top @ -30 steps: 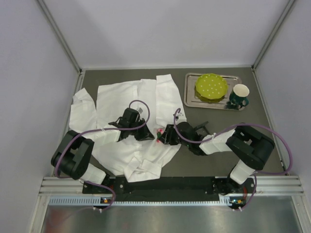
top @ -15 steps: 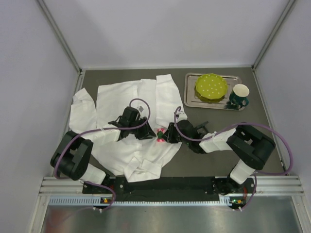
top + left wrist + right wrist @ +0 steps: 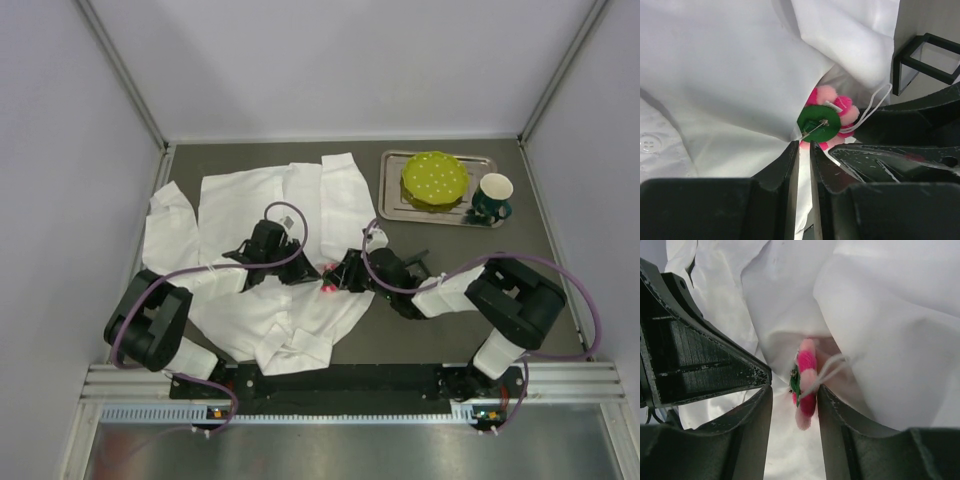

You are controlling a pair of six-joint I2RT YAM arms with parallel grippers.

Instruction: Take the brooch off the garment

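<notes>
Left gripper (image 3: 801,148) and right gripper (image 3: 794,393) crowding the brooch (image 3: 822,123) from opposite sides, shirt (image 3: 240,195) folds overhanging it, open table (image 3: 400,338) nearer right.

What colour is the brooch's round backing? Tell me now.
Green, ringed by pink petals. The brooch shows it best in the left wrist view.

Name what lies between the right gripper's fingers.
The brooch, edge-on, with a white thread, sits between the right gripper's fingers; the right wrist view shows it.
</notes>
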